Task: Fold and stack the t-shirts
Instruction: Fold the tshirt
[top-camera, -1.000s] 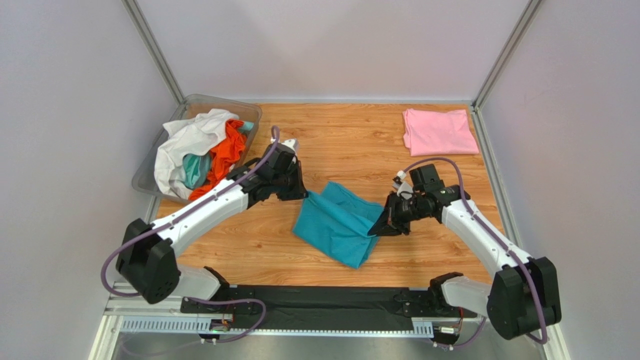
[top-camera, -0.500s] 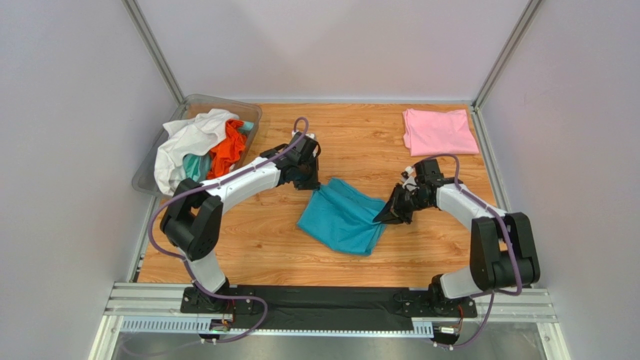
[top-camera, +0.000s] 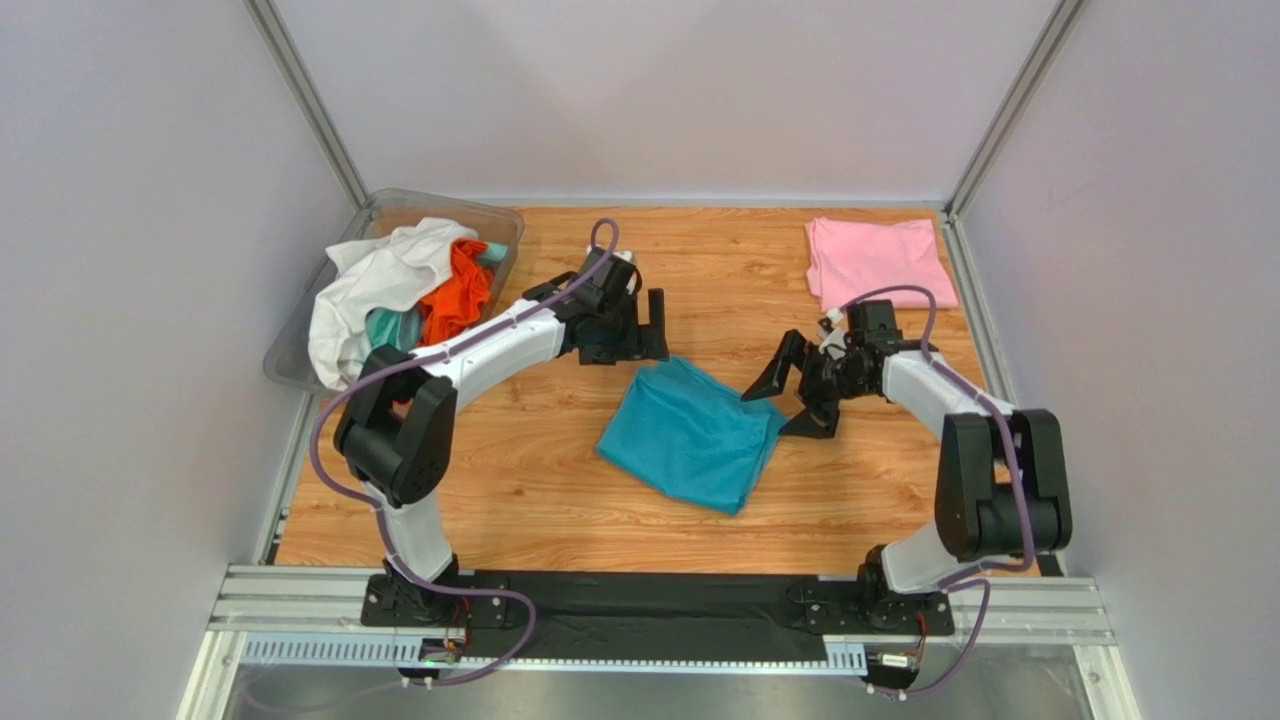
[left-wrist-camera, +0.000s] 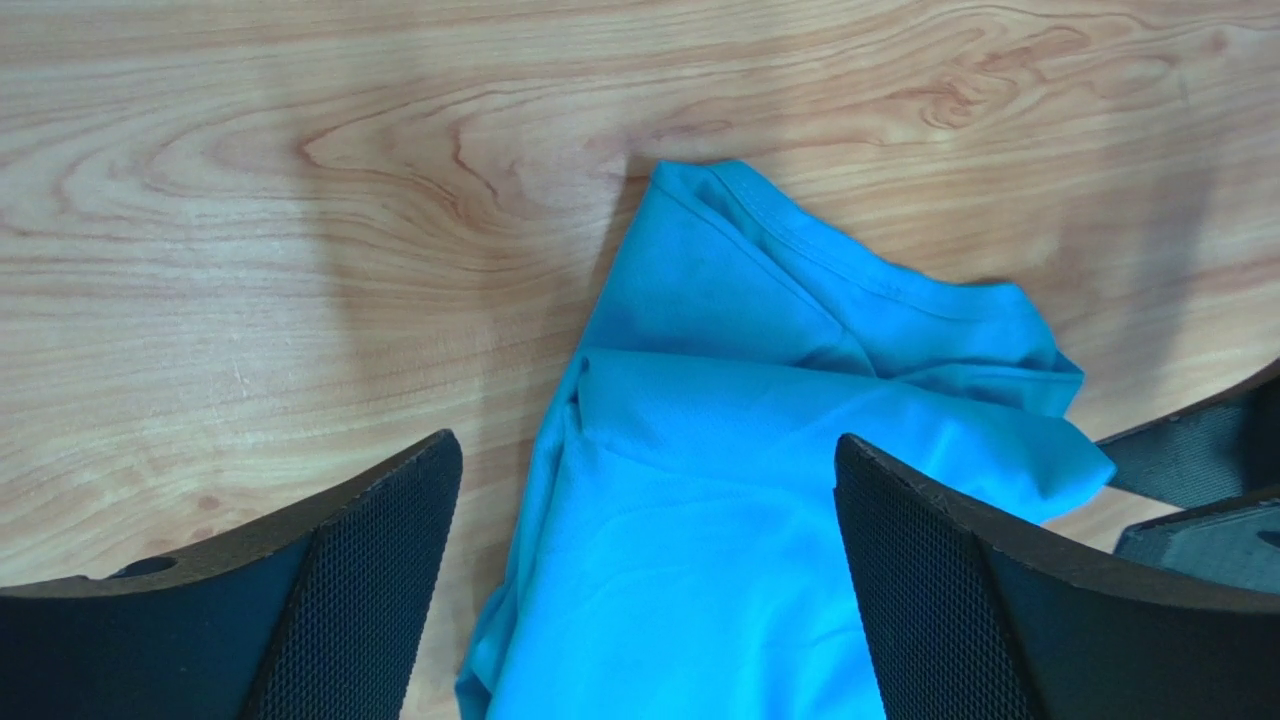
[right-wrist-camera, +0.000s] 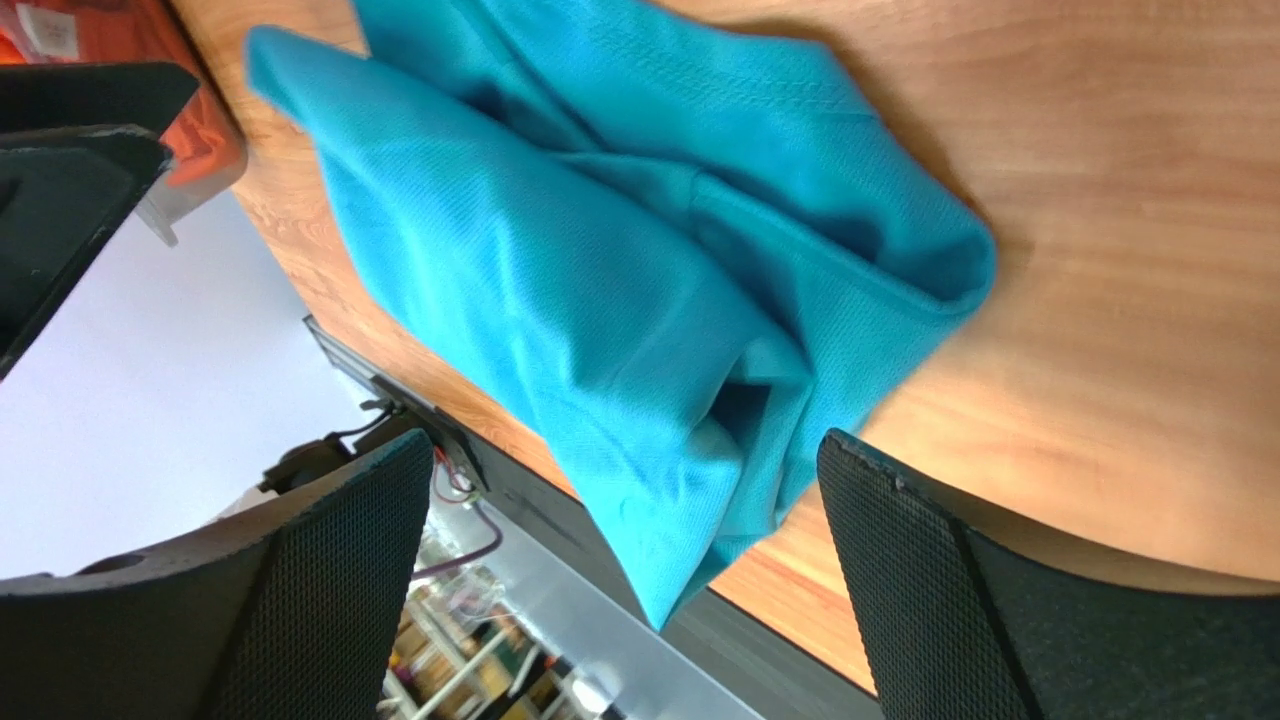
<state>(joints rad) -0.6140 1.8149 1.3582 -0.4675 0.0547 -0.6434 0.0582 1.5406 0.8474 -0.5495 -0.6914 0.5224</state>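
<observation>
Grey walls close round the wooden worktop (top-camera: 721, 285). On its middle lies the folded teal-blue fabric t-shirt (top-camera: 691, 435), flat between my two hands. My left hand (top-camera: 648, 324) hangs just beyond the shirt's far corner, fingers spread wide, gripping nothing. My right hand (top-camera: 796, 398) is at the shirt's right edge, equally wide and empty. A folded pale pink t-shirt (top-camera: 879, 263) rests in the far right corner. A clear plastic bin (top-camera: 504, 228) at far left holds a crumpled white shirt (top-camera: 383, 278), an orange shirt (top-camera: 451, 308) and a light aqua shirt (top-camera: 394, 338).
</observation>
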